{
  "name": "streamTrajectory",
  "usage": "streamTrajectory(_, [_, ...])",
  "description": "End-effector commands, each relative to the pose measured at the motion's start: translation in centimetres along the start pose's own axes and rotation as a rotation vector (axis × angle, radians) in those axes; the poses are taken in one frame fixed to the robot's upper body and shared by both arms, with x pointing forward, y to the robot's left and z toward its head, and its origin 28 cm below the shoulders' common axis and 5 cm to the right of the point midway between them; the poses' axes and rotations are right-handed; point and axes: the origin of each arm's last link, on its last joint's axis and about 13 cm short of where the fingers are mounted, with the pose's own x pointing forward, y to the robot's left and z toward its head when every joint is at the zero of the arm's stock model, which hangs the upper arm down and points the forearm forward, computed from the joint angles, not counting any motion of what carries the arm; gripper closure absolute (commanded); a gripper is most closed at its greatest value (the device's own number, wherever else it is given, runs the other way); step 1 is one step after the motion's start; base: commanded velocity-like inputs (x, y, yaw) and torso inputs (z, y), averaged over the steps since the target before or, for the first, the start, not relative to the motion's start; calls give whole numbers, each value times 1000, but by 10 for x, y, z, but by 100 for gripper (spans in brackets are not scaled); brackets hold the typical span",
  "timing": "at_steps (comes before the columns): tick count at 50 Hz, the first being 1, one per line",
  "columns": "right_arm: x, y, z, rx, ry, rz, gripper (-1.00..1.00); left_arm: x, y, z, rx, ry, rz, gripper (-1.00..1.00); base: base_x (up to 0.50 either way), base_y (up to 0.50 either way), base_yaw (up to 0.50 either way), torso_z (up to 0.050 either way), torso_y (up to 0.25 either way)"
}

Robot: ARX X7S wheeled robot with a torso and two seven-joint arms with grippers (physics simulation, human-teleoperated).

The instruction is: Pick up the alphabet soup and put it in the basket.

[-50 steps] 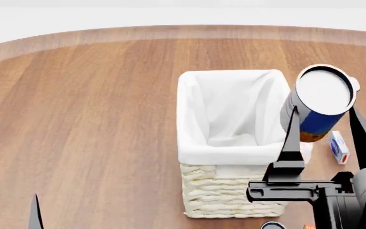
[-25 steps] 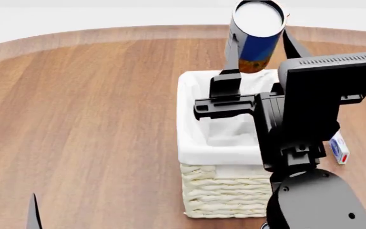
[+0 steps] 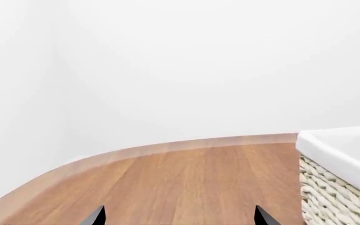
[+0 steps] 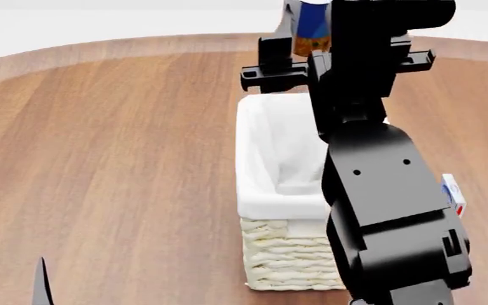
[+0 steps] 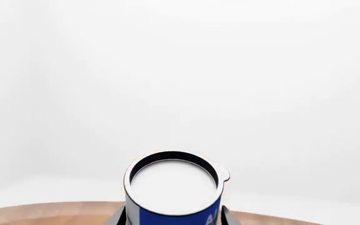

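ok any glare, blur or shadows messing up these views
Head view: sharp, flat light, no glare, but the right arm blocks much of the basket and the soup. Right wrist view: the can lid is crisp against a washed-out white background. Left wrist view: clear, soft even light, basket at the edge.

Bright, even, diffuse light is filling all three views, with no single source showing. The white backdrop is washing out almost to blankness. The wooden tabletop (image 4: pixel 125 159) is carrying a soft sheen and hardly any cast shadow. The basket (image 4: pixel 282 190) liner is shading gently inside. Edges are rendering sharp, without blur or distortion.
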Motion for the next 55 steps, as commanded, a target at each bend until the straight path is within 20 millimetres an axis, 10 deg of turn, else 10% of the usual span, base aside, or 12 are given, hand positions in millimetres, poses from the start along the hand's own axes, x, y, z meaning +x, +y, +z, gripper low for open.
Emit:
streamTrajectory(1, [34, -5, -6, -63, 86, -31, 100, 0, 0, 0, 0, 1, 2, -100, 0, 0, 0, 0, 0])
streamTrajectory(15, [56, -8, -26, -78, 258, -42, 100, 0, 1, 0, -5, 1, 5, -100, 0, 0, 0, 0, 1])
streamTrajectory(55, [30, -5, -70, -51, 557, -23, 100, 0, 2, -2, -10, 3, 9, -100, 0, 0, 0, 0, 1])
